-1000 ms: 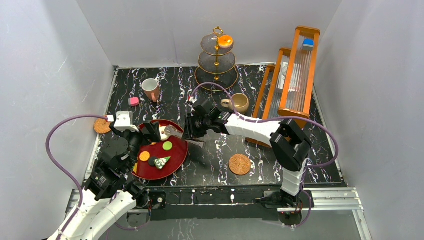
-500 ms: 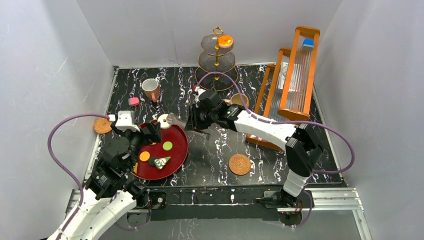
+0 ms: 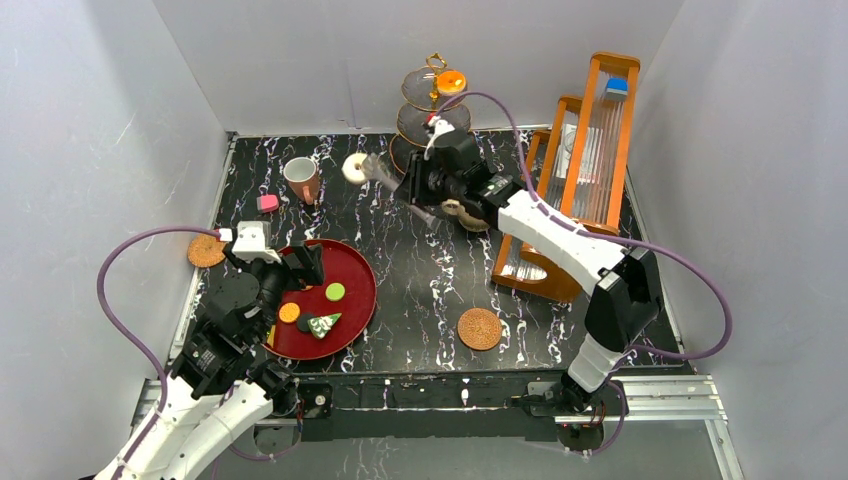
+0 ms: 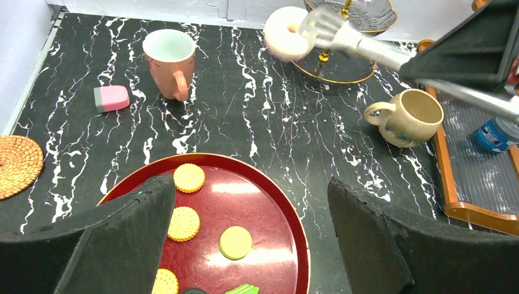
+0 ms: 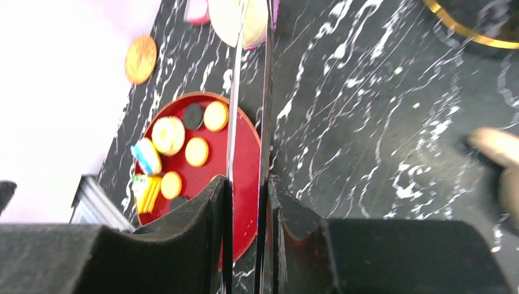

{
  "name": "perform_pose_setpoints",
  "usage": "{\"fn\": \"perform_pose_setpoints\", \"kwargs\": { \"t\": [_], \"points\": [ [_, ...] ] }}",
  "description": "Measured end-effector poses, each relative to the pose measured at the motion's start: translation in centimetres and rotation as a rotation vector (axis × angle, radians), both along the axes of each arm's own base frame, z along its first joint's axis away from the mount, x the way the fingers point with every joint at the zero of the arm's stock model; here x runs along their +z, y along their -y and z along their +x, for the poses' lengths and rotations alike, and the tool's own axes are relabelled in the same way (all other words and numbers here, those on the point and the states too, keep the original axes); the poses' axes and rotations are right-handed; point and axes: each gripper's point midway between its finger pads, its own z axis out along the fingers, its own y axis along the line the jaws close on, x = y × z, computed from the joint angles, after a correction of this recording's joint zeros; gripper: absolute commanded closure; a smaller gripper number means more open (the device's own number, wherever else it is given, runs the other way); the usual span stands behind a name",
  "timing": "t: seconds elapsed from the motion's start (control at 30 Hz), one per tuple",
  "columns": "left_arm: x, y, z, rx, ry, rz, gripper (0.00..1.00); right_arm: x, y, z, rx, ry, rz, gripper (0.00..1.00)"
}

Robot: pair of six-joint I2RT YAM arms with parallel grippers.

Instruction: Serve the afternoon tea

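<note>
Now held: the right end effector (image 5: pixel 248 190) is clamped on the tongs (image 5: pixel 248 110), squeezing the two blades nearly together. The tongs' tips grip a pale donut (image 3: pixel 353 167).
Donut position: raised off the bench (image 3: pixel 430 280), by my judgement, and left of the stand (image 3: pixel 412 118), near its lower tiers.
Tong axis: it runs from the end effector out to the robot's left, so the donut sits at the far tip. The stand lies just beyond the end effector, toward the far wall.
Other arm: the left end effector (image 4: pixel 248 202) is spread wide and holds nothing. It hovers over the tray (image 3: pixel 352 268) with its cookies (image 4: pixel 188 177).
Nearer arm: the right, clearly; the left is well apart from the stand.
Step in hand: probably carrying the donut to a tier.
Next move needs: swing the tip rightward and toward the far side, line the donut up above a free tier, then ease the squeeze.
Risk: the long tongs magnify any wrist wobble, and the tip could knock a tier's rim or the centre post.
</note>
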Motion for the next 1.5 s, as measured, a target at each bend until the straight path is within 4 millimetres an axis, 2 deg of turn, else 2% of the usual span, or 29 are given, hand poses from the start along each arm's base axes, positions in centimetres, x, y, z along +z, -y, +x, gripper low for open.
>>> {"fn": "perform_pose_setpoints", "kwargs": {
  "t": [0.1,0.33,0.7,1.07,1.27,1.5],
  "points": [
    [-0.1,0.1,0.1,-0.004,-0.005,0.003,0.08,1.8,1.4,2.0,-0.05,0.055,0.003,0.69],
    [-0.1,0.2,0.1,-0.006,-0.006,0.004,0.08,5.2,3.5,5.0,-0.129,0.154,0.004,0.7],
    [-0.9,0.8,0.5,-0.026,-0.039,0.027,0.09,8.1,6.7,8.7,-0.266,0.292,-0.036,0.68],
    [-1.1,1.0,0.5,-0.032,-0.044,0.033,0.08,10.6,10.7,12.4,-0.414,0.397,-0.038,0.68],
    [-1.0,1.0,0.5,-0.033,-0.043,0.032,0.08,11.9,10.9,13.0,-0.434,0.433,-0.008,0.68],
    [-0.7,0.9,0.3,-0.035,-0.029,0.022,0.08,11.9,10.3,13.5,-0.425,0.444,0.009,0.68]
  ]
}}
